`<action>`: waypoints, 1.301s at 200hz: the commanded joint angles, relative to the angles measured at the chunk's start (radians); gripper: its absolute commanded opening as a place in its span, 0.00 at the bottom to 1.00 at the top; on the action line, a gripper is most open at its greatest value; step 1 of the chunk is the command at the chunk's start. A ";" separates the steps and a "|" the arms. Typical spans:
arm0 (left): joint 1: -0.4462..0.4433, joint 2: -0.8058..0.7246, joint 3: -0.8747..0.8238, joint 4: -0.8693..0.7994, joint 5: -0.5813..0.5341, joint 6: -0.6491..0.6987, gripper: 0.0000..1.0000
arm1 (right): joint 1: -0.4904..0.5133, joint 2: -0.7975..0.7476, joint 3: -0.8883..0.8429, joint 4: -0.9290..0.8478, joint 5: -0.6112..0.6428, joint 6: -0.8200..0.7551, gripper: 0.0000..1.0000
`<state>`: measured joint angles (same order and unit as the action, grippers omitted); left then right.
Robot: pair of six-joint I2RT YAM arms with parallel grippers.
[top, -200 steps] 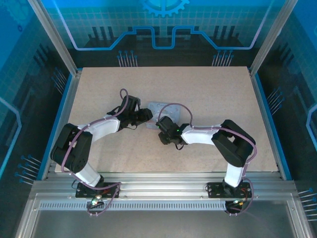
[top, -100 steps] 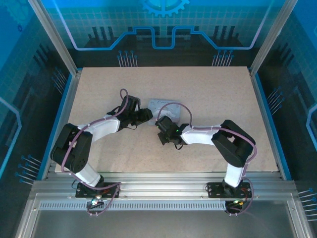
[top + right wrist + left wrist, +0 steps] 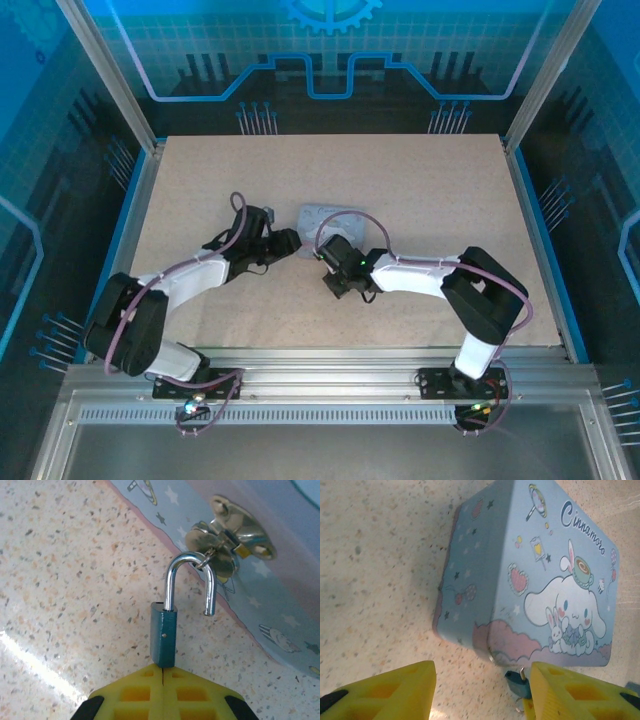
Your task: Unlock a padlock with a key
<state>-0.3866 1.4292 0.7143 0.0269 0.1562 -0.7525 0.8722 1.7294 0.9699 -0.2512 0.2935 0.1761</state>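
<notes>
The left end effector (image 3: 481, 672) was found part open and empty, aimed at the tin box (image 3: 520, 570) on the desk (image 3: 65, 580). The padlock (image 3: 164, 635) was hung from the box hasp (image 3: 235, 530), shackle (image 3: 187, 560) open at one leg. Its body was just beyond the tips of the closed right end effector (image 3: 163, 672), long axis pointed straight away. The key could not be made out.

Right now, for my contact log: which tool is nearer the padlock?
Right. The right tool is shut just below the padlock body; the left tool is open, with the padlock just in front of it, not gripped.
</notes>
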 commanded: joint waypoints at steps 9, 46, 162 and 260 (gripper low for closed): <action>0.011 -0.088 -0.109 0.063 0.033 -0.060 0.54 | 0.002 -0.024 0.035 -0.057 -0.069 -0.124 0.00; 0.011 -0.142 -0.192 0.081 0.041 -0.083 0.54 | -0.001 -0.026 0.068 -0.094 -0.074 -0.200 0.00; 0.009 -0.167 -0.231 0.084 0.116 -0.108 0.62 | 0.008 -0.032 0.070 -0.136 -0.017 -0.370 0.00; -0.003 -0.214 -0.258 -0.011 0.167 -0.129 0.63 | 0.020 -0.029 0.055 -0.079 -0.004 -0.471 0.00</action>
<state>-0.3862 1.2343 0.4797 0.0559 0.2951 -0.8661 0.8715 1.7164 1.0283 -0.3550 0.2810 -0.2504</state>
